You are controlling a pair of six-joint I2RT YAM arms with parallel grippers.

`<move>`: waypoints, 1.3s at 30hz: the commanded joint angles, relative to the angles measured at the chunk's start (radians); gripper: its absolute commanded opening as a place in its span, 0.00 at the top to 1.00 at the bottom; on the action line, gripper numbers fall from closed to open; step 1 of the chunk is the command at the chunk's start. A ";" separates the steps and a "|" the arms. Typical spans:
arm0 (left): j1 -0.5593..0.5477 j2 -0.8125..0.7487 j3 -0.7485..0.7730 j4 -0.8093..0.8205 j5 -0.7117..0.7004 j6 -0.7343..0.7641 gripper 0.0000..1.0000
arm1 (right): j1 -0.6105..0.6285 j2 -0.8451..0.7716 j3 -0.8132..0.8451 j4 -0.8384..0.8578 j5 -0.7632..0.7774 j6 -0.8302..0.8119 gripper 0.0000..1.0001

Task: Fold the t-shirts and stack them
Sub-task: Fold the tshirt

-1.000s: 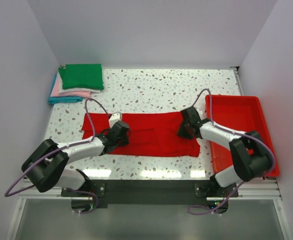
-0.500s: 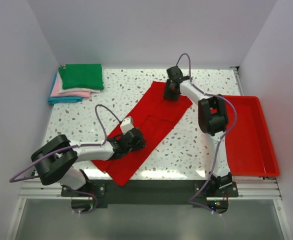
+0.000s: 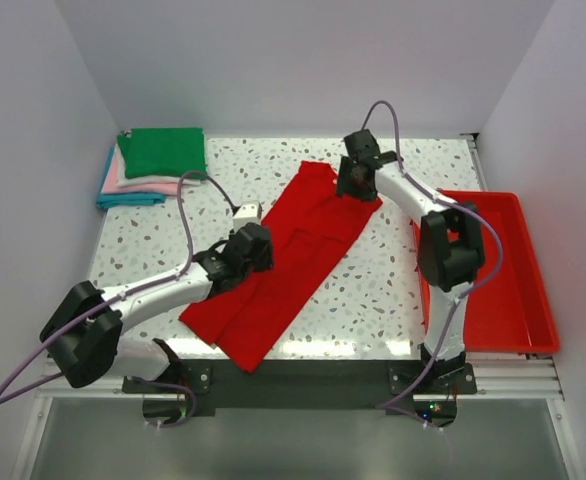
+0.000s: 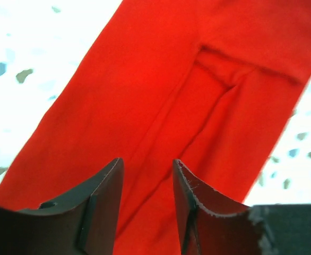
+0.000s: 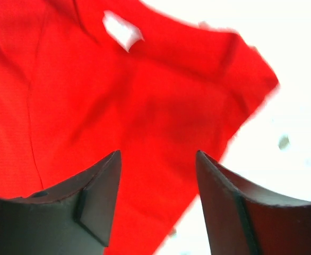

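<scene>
1. Booth: white walls, speckled white table (image 3: 393, 290). All positions ref. the red t-shirt.
2. Red t-shirt (image 3: 283, 260): landmark item. Lies flat on table as a long strip, set diagonally, far end toward back centre, near end toward front left. Lengthwise creases and a short cross fold show in left wrist view (image 4: 198, 106); right wrist view (image 5: 118, 106) shows its far end.
3. Red plastic tray (image 3: 503, 290): right of red t-shirt, apart from it, at table's right edge.
4. Folded t-shirts, one stack, well to far left of red t-shirt, at back left corner: green t-shirt (image 3: 163, 152) on top, pink t-shirt (image 3: 151, 186) under it, blue t-shirt (image 3: 128, 199) at bottom. Any further layers: can't tell.
5. Left gripper (image 3: 246, 250) (image 4: 147, 180): over red t-shirt's left edge, approx. mid-length. Jaws narrowly parted, nothing between them, cloth visible through the gap.
6. Right gripper (image 3: 353, 182) (image 5: 158, 175): over red t-shirt's far end. Jaws parted wider than the left's, nothing held.
7. White label (image 5: 122, 29): small patch on red t-shirt, near far end.
</scene>
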 commanded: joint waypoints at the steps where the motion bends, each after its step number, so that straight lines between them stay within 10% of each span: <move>1: -0.004 -0.015 -0.025 -0.124 -0.045 0.092 0.55 | 0.027 -0.161 -0.194 0.112 0.032 0.071 0.46; 8: -0.003 -0.039 -0.166 -0.122 -0.028 0.016 0.68 | 0.033 -0.111 -0.319 0.179 0.000 0.097 0.78; 18: -0.058 0.097 -0.154 0.036 0.113 -0.055 0.74 | -0.019 0.196 0.017 0.064 -0.011 0.036 0.84; 21: -0.070 0.148 -0.088 0.066 0.152 -0.076 0.74 | -0.047 0.287 0.201 0.015 -0.034 0.004 0.82; 29: -0.072 0.179 0.042 0.110 0.198 -0.077 0.55 | -0.059 0.416 0.559 -0.065 -0.062 -0.113 0.38; 39: -0.038 0.055 -0.008 0.101 0.173 -0.011 0.52 | 0.008 -0.070 0.072 0.018 0.041 -0.036 0.44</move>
